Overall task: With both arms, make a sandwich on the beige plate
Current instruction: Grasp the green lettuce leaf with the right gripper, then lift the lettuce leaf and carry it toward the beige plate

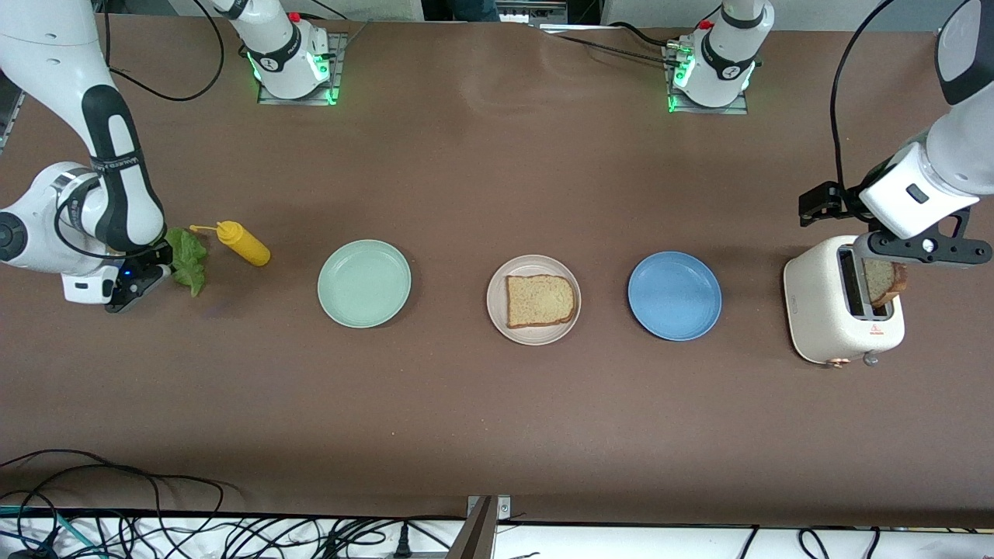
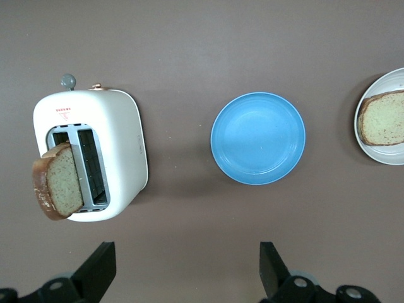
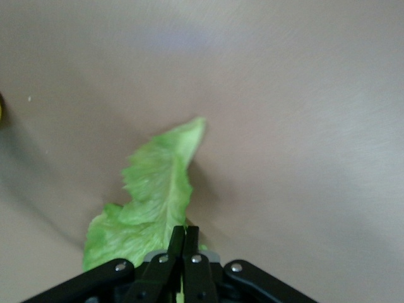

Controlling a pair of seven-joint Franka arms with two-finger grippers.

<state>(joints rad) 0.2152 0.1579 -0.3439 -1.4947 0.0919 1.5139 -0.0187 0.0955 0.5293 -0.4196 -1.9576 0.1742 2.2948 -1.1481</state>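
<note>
Brown table [image 1: 481, 178]: right end effector [image 3: 184, 251] pinches lettuce leaf [image 3: 154, 196] edge.

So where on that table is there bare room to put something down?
The table is bare nearer the camera than the row of mint-green plate, beige plate and blue plate, and between that row and the arm bases. It is crowded around the lettuce, the yellow bottle and the toaster.

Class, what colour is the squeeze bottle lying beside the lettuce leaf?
Yellow. The squeeze bottle shows best in the front view, beside the lettuce leaf.
</note>
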